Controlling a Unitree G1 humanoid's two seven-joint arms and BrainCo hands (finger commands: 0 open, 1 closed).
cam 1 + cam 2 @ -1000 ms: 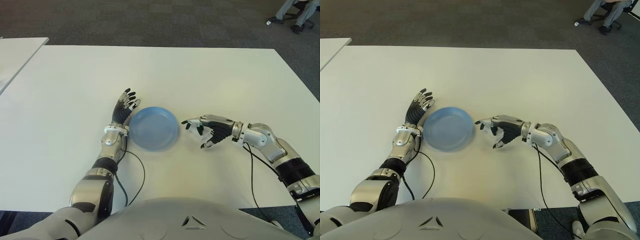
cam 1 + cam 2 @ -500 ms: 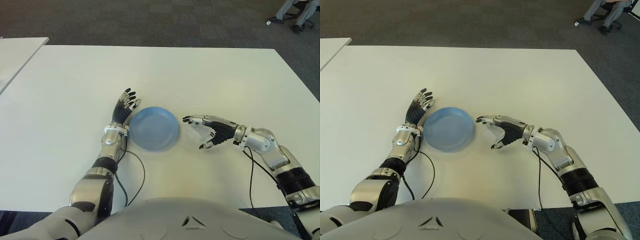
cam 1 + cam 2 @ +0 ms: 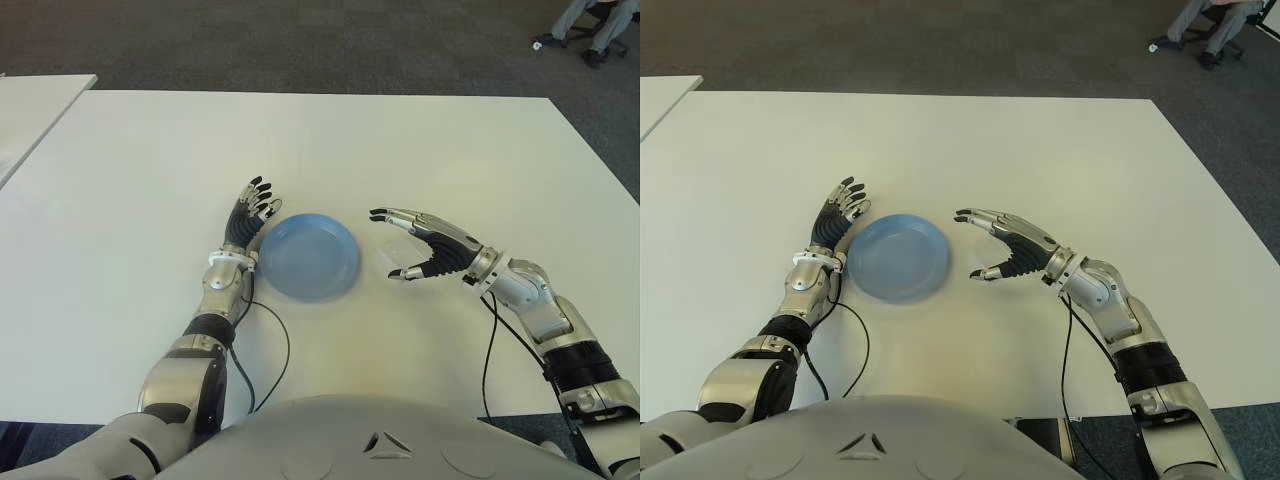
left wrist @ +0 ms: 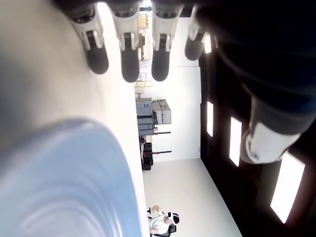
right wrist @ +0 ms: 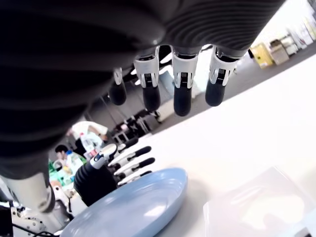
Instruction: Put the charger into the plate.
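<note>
Charger on table beside plate, both hands empty

Charger (image 3: 398,256): pale, flat, translucent-looking block lying on the white table (image 3: 400,150), just to the right of the plate and apart from its rim. It is not in the plate. In the right wrist view it shows as a pale squarish piece (image 5: 256,207) on the tabletop next to the plate's edge.

Plate (image 3: 307,257): round, blue, shallow, empty, standing on the table between the two hands. In the left wrist view its blue rim (image 4: 64,182) fills the near part of the picture.

Right hand (image 3: 425,245): raised over the charger, palm turned toward the plate, fingers spread and lightly arched, thumb (image 3: 408,272) held apart below them. It grips nothing; no fingertip touches the charger. The right wrist view shows four fingertips (image 5: 181,101) hanging apart in the air, clear of the table.

Left hand (image 3: 248,218): idle, just beside the plate's left edge, fingers stretched out straight and slightly fanned, holding nothing. The left wrist view confirms straight, separate fingertips (image 4: 129,61).

Cables: dark cable (image 3: 275,350) looping on the table from the left forearm; another (image 3: 490,340) running under the right forearm.

Person (image 3: 590,20): partly visible at the far right corner, legs beside an office chair on dark carpet.
</note>
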